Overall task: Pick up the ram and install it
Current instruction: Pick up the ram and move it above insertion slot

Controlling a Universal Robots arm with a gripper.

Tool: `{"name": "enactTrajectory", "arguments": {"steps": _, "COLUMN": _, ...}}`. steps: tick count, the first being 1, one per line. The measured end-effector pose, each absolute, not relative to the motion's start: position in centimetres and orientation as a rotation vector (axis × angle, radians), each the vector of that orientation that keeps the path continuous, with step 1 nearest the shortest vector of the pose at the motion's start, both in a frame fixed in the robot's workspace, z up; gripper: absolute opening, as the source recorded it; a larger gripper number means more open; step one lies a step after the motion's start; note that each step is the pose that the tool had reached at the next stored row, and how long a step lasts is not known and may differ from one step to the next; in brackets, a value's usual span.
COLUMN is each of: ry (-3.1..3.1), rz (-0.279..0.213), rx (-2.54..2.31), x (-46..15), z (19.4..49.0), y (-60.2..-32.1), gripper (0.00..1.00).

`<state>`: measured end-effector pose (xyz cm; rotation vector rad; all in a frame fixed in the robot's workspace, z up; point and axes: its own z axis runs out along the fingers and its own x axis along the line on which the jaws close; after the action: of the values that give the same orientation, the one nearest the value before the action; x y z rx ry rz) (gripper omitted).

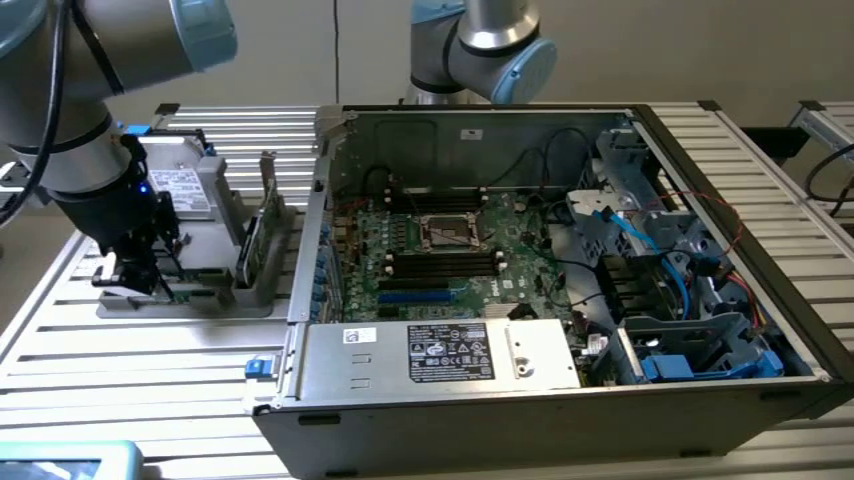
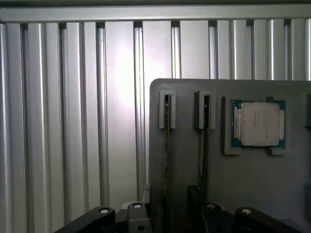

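Two ram sticks stand on edge in slots of a grey holder; in the wrist view they show as thin dark lines. My gripper hangs low over the holder's near end, with its dark fingers on either side of the ram nearer the holder's edge. The jaws stand apart and open, not pressed on the stick. The second ram lies just beside it. In the exterior view my gripper is at the front left corner of the holder, left of the open computer case.
A square silver processor sits in a recess of the holder beside the rams. The motherboard, with long black slots, lies inside the case. Upright plates stand at the holder's right side. A second arm rises behind the case. A slatted aluminium table lies beneath.
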<state>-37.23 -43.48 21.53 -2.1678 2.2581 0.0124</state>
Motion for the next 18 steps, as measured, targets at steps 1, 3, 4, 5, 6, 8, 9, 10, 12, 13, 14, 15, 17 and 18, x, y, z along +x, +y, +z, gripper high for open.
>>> {"name": "enactTrajectory", "arguments": {"steps": 1, "ry": 2.259, "rz": 0.013, "rx": -2.167, "x": -37.2, "z": 21.3, "y": -43.5, "gripper": 0.42}}
{"name": "enactTrajectory", "arguments": {"steps": 3, "ry": 2.261, "rz": 0.013, "rx": -2.165, "x": -37.2, "z": 21.0, "y": -43.5, "gripper": 0.42}}
{"name": "enactTrajectory", "arguments": {"steps": 4, "ry": 2.262, "rz": 0.014, "rx": -2.164, "x": -37.2, "z": 20.8, "y": -43.5, "gripper": 0.42}}
{"name": "enactTrajectory", "arguments": {"steps": 5, "ry": 2.262, "rz": 0.014, "rx": -2.164, "x": -37.2, "z": 20.7, "y": -43.5, "gripper": 0.42}}
{"name": "enactTrajectory", "arguments": {"steps": 6, "ry": 2.263, "rz": 0.014, "rx": -2.164, "x": -37.2, "z": 20.5, "y": -43.5, "gripper": 0.42}}
{"name": "enactTrajectory", "arguments": {"steps": 8, "ry": 2.264, "rz": 0.015, "rx": -2.163, "x": -37.2, "z": 20.4, "y": -43.5, "gripper": 0.42}}
{"name": "enactTrajectory", "arguments": {"steps": 9, "ry": 2.264, "rz": 0.015, "rx": -2.163, "x": -37.2, "z": 20.3, "y": -43.5, "gripper": 0.42}}
{"name": "enactTrajectory", "arguments": {"steps": 10, "ry": 2.265, "rz": 0.015, "rx": -2.163, "x": -37.2, "z": 20.2, "y": -43.5, "gripper": 0.42}}
{"name": "enactTrajectory", "arguments": {"steps": 12, "ry": 2.265, "rz": 0.015, "rx": -2.162, "x": -37.2, "z": 20.1, "y": -43.5, "gripper": 0.42}}
{"name": "enactTrajectory", "arguments": {"steps": 13, "ry": 2.266, "rz": 0.015, "rx": -2.162, "x": -37.2, "z": 20.0, "y": -43.5, "gripper": 0.42}}
{"name": "enactTrajectory", "arguments": {"steps": 14, "ry": 2.266, "rz": 0.016, "rx": -2.162, "x": -37.2, "z": 20.0, "y": -43.5, "gripper": 0.42}}
{"name": "enactTrajectory", "arguments": {"steps": 15, "ry": 2.267, "rz": 0.016, "rx": -2.161, "x": -37.2, "z": 20.0, "y": -43.5, "gripper": 0.42}}
{"name": "enactTrajectory", "arguments": {"steps": 17, "ry": 2.267, "rz": 0.016, "rx": -2.161, "x": -37.2, "z": 19.9, "y": -43.5, "gripper": 0.42}}
{"name": "enactTrajectory", "arguments": {"steps": 18, "ry": 2.267, "rz": 0.016, "rx": -2.160, "x": -37.2, "z": 19.9, "y": -43.5, "gripper": 0.40}}
